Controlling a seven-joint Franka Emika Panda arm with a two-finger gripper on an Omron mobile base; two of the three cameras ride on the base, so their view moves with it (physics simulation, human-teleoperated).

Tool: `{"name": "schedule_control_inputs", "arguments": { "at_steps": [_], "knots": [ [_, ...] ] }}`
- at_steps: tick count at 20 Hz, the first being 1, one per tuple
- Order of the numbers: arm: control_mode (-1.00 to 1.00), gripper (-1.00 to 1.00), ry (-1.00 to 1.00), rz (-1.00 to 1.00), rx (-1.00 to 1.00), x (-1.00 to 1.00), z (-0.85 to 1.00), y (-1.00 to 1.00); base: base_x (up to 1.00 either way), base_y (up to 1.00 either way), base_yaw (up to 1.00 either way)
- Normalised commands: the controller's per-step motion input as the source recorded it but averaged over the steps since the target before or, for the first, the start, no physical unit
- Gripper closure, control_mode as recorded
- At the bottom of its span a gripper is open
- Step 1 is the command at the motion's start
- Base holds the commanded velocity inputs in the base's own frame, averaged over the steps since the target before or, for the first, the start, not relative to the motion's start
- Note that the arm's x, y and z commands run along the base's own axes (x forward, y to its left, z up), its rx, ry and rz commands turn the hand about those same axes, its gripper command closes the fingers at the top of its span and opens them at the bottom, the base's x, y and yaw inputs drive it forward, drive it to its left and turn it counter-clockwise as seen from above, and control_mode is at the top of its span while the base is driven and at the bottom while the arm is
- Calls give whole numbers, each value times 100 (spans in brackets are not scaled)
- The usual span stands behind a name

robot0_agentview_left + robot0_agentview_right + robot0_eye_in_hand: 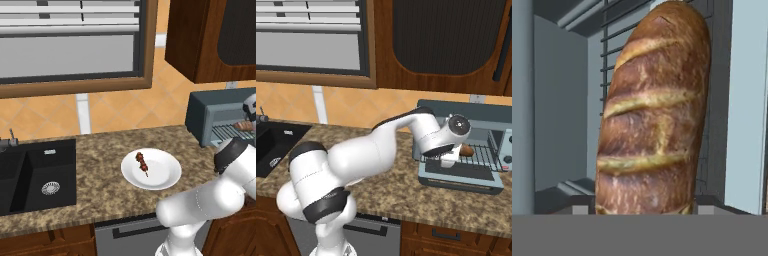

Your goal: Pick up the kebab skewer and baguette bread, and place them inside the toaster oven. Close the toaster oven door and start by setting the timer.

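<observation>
The two-finger gripper [452, 159] is clamping the stubby brown baguette bread [654, 115] at the blue-grey toaster oven's [481, 117] wire rack [483, 156] — grey drop-down door [461, 176] lying open below; skewered meat [142, 162] resting on a white plate [167, 176] to the left of it.

skewer [142, 162] on plate [165, 179] — baguette [652, 115] over oven [491, 120] rack.

A speckled brown granite tabletop [95, 170] ran along the wall, with dark wooden cabinets [456, 240] below it. A black sink [30, 180] with a round metal drain was set into it at the left. The wall [115, 112] behind was tiled in warm orange. Above hung a wood-framed window [70, 45] with pale horizontal blinds, and beside it a dark wooden upper cabinet [446, 40] with a dark panelled door. A grey appliance front [371, 232] sat under the tabletop.
</observation>
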Motion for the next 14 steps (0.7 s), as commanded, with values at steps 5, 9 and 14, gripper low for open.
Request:
{"name": "schedule_control_inputs", "arguments": {
  "at_steps": [5, 9, 14],
  "knots": [
    [-100, 100, 0, 0, -1, 16, -23, -5, 0, 0, 0],
    [-100, 100, 0, 0, 0, 14, -15, -10, 0, 0, 0],
    [-100, 100, 0, 0, 0, 22, -1, -18, 0, 0, 0]
  ]
}}
